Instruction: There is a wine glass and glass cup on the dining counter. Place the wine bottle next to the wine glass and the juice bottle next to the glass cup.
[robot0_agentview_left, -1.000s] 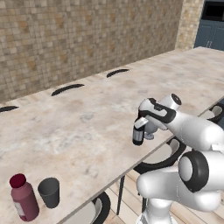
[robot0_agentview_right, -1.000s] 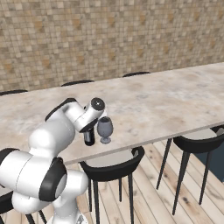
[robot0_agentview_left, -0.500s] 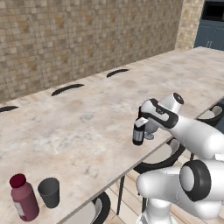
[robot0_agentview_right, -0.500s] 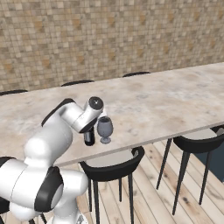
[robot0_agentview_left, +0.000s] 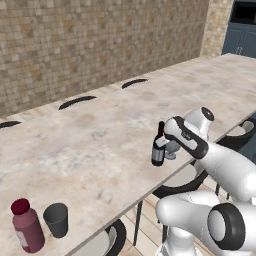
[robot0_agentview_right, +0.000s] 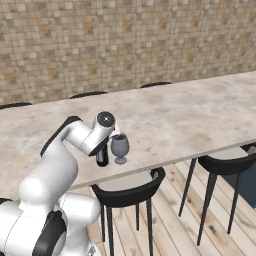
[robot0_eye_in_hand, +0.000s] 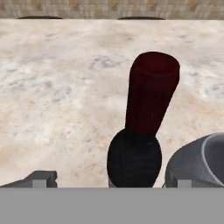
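The wine bottle (robot0_agentview_left: 159, 146) stands upright near the front edge of the dining counter (robot0_agentview_left: 100, 125), and the wine glass (robot0_agentview_right: 120, 147) is close on its right. In the hand view the bottle's dark red top (robot0_eye_in_hand: 151, 94) rises between my fingertips, with the wine glass rim (robot0_eye_in_hand: 199, 159) at lower right. My gripper (robot0_agentview_left: 166, 138) is open just in front of the bottle, its fingers wide apart and off it. Far left on the counter, the juice bottle (robot0_agentview_left: 27, 232) stands next to the glass cup (robot0_agentview_left: 56, 219).
Dark stools (robot0_agentview_right: 127, 192) (robot0_agentview_right: 225, 162) are tucked under the counter's near edge above a wooden floor. More stool backs (robot0_agentview_left: 77, 101) show along the far edge. A stone-tiled wall (robot0_agentview_right: 125, 40) runs behind, and blue cabinets (robot0_agentview_left: 245, 30) stand at the far right.
My hand has drawn back a little from the wine bottle, so its neck now shows free. The bottle and the wine glass have stayed in place.
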